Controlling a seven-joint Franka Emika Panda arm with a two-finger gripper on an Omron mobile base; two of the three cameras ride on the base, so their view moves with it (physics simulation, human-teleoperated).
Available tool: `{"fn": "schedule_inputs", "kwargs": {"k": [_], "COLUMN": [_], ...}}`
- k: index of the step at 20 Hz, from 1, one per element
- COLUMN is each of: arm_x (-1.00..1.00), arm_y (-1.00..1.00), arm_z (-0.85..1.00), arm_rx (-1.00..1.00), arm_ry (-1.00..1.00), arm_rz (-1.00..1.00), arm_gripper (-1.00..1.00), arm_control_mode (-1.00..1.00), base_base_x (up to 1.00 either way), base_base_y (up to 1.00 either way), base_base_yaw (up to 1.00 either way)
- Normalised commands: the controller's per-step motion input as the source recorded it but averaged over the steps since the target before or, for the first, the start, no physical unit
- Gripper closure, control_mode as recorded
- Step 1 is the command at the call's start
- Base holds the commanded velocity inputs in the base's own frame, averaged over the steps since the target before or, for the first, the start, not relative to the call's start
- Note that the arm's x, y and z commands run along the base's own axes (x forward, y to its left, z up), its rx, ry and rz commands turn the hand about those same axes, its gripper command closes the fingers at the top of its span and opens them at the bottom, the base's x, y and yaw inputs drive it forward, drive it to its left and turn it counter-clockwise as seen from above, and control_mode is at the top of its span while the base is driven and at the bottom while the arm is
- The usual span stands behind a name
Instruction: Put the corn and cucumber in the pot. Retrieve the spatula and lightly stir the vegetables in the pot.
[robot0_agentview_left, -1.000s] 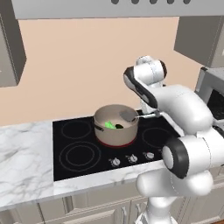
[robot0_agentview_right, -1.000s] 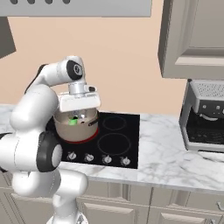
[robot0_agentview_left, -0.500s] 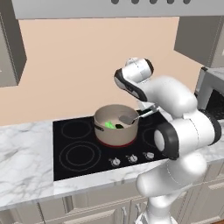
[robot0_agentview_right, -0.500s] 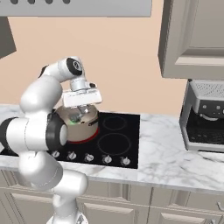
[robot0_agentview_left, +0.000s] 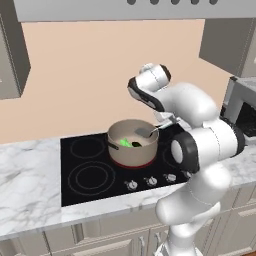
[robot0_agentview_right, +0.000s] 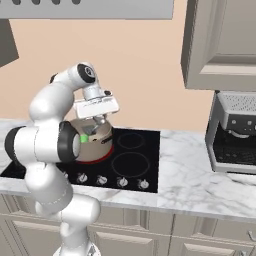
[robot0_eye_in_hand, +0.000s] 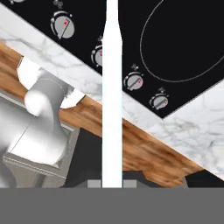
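Observation:
The beige pot (robot0_agentview_left: 131, 150) stands on the middle burner of the black cooktop (robot0_agentview_left: 90, 175). Inside it lies the bright green cucumber (robot0_agentview_left: 123, 143); the corn is hidden. The spatula's grey slotted head (robot0_agentview_left: 144, 132) hovers over the pot's right side, just above the rim, and its white handle (robot0_eye_in_hand: 112, 87) runs back to my gripper (robot0_agentview_left: 167, 122), which is shut on it. From the right, my hand (robot0_agentview_right: 97, 107) hangs over the pot (robot0_agentview_right: 97, 142), which is partly covered by my forearm, with a green spot of cucumber (robot0_agentview_right: 84, 138) showing.
A row of knobs (robot0_agentview_left: 150, 181) lines the cooktop's front edge. Marble counter (robot0_agentview_left: 30, 200) lies on both sides. A coffee machine (robot0_agentview_right: 235, 132) stands on the counter at the right. Wall cabinets (robot0_agentview_right: 220, 45) and a range hood (robot0_agentview_left: 125, 7) hang overhead.
My elbow and forearm have risen while the hand stayed by the pot. The spatula head has shifted slightly left over the pot.

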Motion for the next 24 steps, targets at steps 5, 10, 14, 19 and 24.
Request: {"fn": "schedule_inputs", "kwargs": {"k": [5, 10, 14, 19, 24], "arm_x": [0.62, 0.09, 0.43, 0.61, 0.59], "arm_y": [0.0, 0.02, 0.13, 0.1, 0.09], "arm_z": [-0.02, -0.5, -0.55, -0.3, -0.07], "arm_rx": [-0.02, -0.05, -0.03, -0.03, -0.07], "arm_ry": [0.0, 0.01, -0.02, 0.0, 0.15], "arm_rz": [0.04, 0.04, 0.0, 0.0, 0.04], "arm_gripper": [1.0, 1.0, 1.0, 1.0, 1.0], "arm_control_mode": [-1.0, -1.0, -1.0, -1.0, -1.0], "base_base_x": [0.0, 0.0, 0.0, 0.0, 0.0], "base_base_y": [0.0, 0.0, 0.0, 0.0, 0.0], "base_base_yaw": [0.0, 0.0, 0.0, 0.0, 0.0]}}
